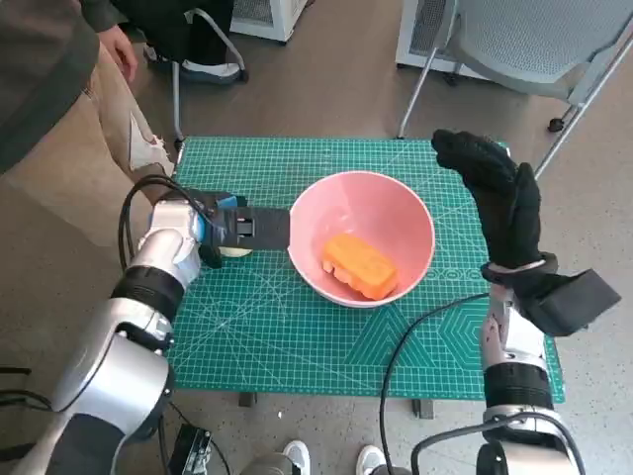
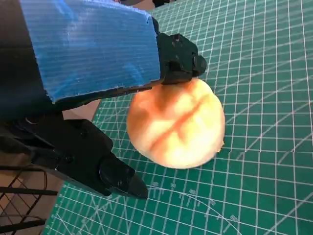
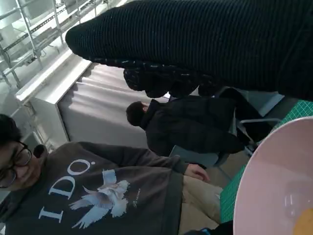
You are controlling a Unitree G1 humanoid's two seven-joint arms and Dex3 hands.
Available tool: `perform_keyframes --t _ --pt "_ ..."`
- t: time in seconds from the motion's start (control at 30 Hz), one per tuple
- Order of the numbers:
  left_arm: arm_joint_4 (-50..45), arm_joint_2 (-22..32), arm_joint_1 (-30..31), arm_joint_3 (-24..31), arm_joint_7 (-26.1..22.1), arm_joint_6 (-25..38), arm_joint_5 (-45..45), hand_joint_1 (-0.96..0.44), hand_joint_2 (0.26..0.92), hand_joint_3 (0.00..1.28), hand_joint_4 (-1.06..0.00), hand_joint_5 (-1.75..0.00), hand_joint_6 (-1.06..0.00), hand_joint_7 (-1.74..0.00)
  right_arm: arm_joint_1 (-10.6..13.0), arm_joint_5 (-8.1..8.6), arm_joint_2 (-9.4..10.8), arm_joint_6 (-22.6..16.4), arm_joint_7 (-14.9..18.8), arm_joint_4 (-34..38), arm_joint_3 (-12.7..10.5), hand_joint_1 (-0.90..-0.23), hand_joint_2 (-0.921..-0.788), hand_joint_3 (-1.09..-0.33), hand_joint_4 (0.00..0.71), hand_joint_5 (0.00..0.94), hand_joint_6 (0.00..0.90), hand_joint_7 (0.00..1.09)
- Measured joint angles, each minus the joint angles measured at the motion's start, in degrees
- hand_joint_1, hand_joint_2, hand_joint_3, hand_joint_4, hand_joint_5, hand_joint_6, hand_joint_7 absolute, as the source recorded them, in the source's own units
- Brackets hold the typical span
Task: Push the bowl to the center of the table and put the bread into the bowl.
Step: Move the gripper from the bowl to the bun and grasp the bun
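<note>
Left robot hand (image 1: 232,230) open at the bread roll (image 2: 176,125) beside the pink bowl (image 1: 401,213) – orange bread (image 1: 360,265) inside. Right robot hand (image 1: 495,193) raised, fingers spread, released.

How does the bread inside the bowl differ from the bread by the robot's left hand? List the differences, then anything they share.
Shape: the bread in the bowl is long and blocky; the bread by the left hand is a round bun with a crease.
Colour: the bowl's bread is deeper orange; the bun is paler.
Place: one lies inside the pink bowl; the other sits on the green mat, between the fingers of the left hand.
Shared: both are orange-toned breads.
</note>
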Motion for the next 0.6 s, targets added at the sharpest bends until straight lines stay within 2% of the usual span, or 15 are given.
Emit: perform_keyframes --t 0.2,0.27,0.3,0.33,0.37,0.47,0.5,0.57,0.6 --pt "1.1 -0.5 -0.1 -0.4 1.1 0.0 0.0 -0.14 0.702 0.01 -0.19 -0.03 -0.18 0.0 0.4 0.0 -0.1 0.0 0.0 -0.1 0.0 -0.716 -0.921 -0.803 0.136 0.001 0.0 0.42" --pt "1.5 -0.8 -0.1 -0.5 1.4 0.0 0.0 -0.13 0.708 0.01 -0.27 -0.07 -0.18 0.0 0.6 0.0 -0.3 0.0 0.0 -0.1 0.0 -0.717 -0.921 -0.802 0.136 0.001 0.0 0.42" --pt "1.6 -0.9 -0.1 -0.5 1.4 0.0 0.0 -0.13 0.708 0.01 -0.27 -0.07 -0.18 0.0 0.7 0.0 -0.4 0.0 0.0 -0.1 -0.1 -0.717 -0.921 -0.802 0.136 0.001 0.0 0.42" --pt "1.7 -1.0 -0.1 -0.5 1.4 0.0 0.0 -0.12 0.712 0.01 -0.29 -0.3 -0.17 0.0 0.8 0.0 -0.4 0.0 0.0 -0.1 -0.1 -0.716 -0.921 -0.802 0.136 0.001 0.0 0.42" --pt "1.8 -1.1 -0.1 -0.5 1.5 0.0 0.0 -0.11 0.711 0.02 -0.25 -0.66 -0.17 0.0 0.9 0.0 -0.6 0.0 0.0 -0.1 -0.1 -0.714 -0.921 -0.802 0.137 0.001 0.0 0.42" --pt "2.1 -1.5 -0.1 -0.5 1.8 0.1 0.0 -0.09 0.711 0.02 -0.15 -1.31 -0.17 0.0 1.1 0.0 -0.8 0.0 0.0 -0.2 -0.1 -0.706 -0.921 -0.802 0.137 0.001 0.0 0.42" --pt "2.2 -1.7 -0.1 -0.6 1.9 0.2 0.0 -0.08 0.711 0.02 -0.15 -1.47 -0.17 0.0 1.2 -0.01 -0.8 0.0 0.0 -0.3 -0.1 -0.703 -0.921 -0.802 0.137 0.002 0.001 0.42" --pt "2.5 -2.0 -0.1 -0.6 2.1 0.4 0.0 -0.07 0.711 0.02 -0.15 -1.63 -0.17 0.0 1.2 -0.01 -0.9 0.0 0.0 -0.5 -0.1 -0.701 -0.921 -0.801 0.138 0.002 0.003 0.43" --pt "2.6 -2.1 -0.1 -0.6 2.2 0.5 0.0 -0.06 0.711 0.02 -0.15 -1.66 -0.17 0.0 1.2 -0.02 -0.9 0.0 0.0 -0.6 -0.1 -0.7 -0.921 -0.8 0.138 0.002 0.003 0.43"
